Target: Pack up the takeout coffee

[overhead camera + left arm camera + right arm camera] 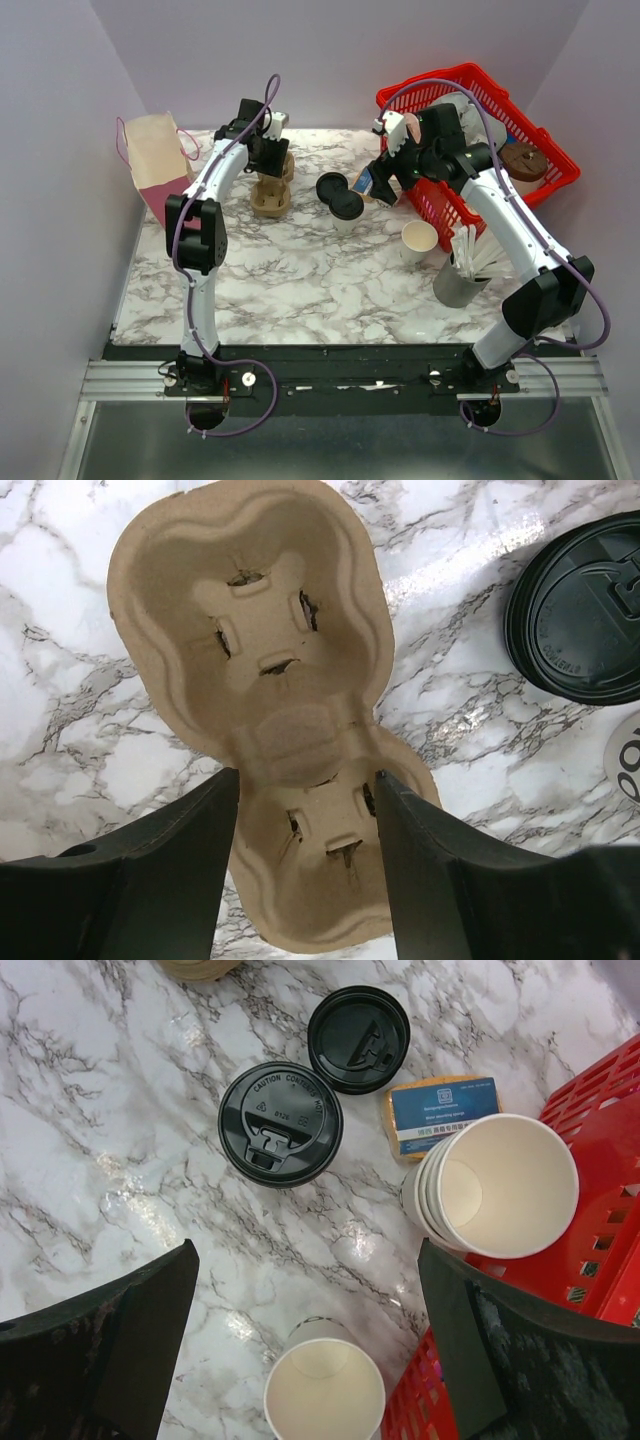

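The takeout coffee [347, 207] is a white cup with a black lid, standing mid-table; it also shows in the right wrist view [280, 1123]. A loose black lid [330, 185] lies just behind it. A brown pulp two-cup carrier [270, 198] lies to its left and fills the left wrist view [250, 670]. My left gripper [272, 150] is open and hovers over the carrier [307, 810], one finger on each side of its near well. My right gripper [385, 180] is open and empty above the table [305, 1290], right of the coffee.
A lidless white cup [420, 238] stands front right [325, 1392]. A stack of nested cups [500, 1185] and a blue packet [440, 1115] sit beside the red basket [540, 185]. A metal pot of sticks [465, 270] stands front right. A paper bag [155, 165] stands far left.
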Robot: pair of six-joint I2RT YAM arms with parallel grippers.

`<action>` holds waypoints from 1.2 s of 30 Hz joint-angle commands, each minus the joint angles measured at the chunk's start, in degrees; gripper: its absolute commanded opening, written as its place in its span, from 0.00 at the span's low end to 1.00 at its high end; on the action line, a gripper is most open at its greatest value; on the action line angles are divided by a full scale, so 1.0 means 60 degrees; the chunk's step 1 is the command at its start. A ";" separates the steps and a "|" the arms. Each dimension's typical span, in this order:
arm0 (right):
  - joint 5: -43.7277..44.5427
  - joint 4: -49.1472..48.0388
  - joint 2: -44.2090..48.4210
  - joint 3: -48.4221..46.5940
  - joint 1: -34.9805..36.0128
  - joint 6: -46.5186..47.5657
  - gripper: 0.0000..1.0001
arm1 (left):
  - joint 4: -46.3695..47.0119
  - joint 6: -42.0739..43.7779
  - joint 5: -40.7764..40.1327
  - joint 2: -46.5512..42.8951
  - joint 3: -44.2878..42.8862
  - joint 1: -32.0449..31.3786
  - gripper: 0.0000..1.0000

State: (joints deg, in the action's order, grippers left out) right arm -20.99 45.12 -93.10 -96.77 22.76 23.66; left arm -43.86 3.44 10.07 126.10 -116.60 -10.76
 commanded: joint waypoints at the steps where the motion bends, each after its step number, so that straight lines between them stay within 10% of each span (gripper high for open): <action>1: 0.0262 -0.0108 0.0297 0.0133 -0.0029 0.0143 1.00 | 0.0029 -0.0251 -0.0578 0.0340 -0.0518 -0.0154 0.63; 36: 0.0379 -0.0079 0.0297 0.0396 -0.0029 0.0290 1.00 | 0.0058 -0.0544 -0.1106 0.0941 -0.0562 -0.0286 0.57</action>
State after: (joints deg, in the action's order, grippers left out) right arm -19.97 45.08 -92.36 -95.09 22.76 24.58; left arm -43.42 0.80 5.45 130.63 -118.72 -12.12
